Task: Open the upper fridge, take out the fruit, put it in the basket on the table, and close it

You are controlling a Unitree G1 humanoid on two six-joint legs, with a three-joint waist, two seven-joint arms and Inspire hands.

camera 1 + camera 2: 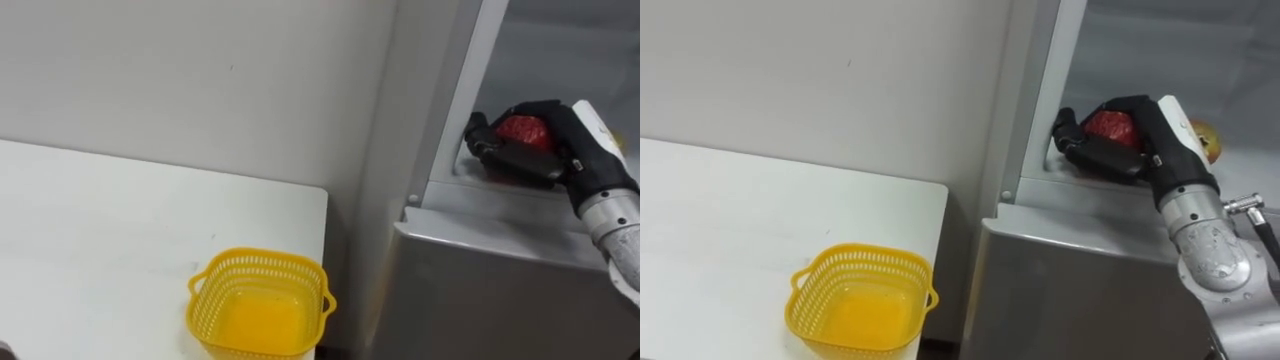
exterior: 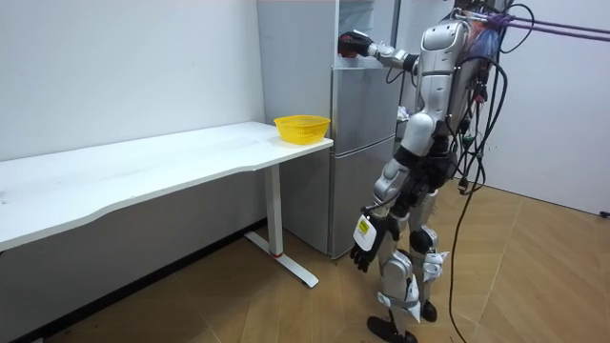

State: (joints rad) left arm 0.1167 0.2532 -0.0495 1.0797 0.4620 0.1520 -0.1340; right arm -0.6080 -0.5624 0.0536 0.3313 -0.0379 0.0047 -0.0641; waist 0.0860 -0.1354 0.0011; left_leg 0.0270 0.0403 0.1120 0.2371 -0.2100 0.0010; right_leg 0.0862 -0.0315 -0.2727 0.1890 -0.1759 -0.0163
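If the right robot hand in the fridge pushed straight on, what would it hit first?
Probably the fridge wall just beyond the right robot hand, which grips a red item; depth is unclear.

You've got the right hand point(image 1: 548, 140) inside the upper fridge compartment point(image 1: 560, 60), at its front lip, fingers point(image 1: 488, 140) curled round a round item point(image 1: 522, 130). A second item point(image 1: 1207, 140) sits right of the fingers, behind the hand. The lower fridge door point(image 1: 480, 280) is directly below the fingers. The bench point(image 1: 100, 230) is down-left of them, beside the fridge, with the basket point(image 1: 262, 303) on its fridge-side corner. The left hand point(image 2: 367, 246) hangs at thigh level, far below.
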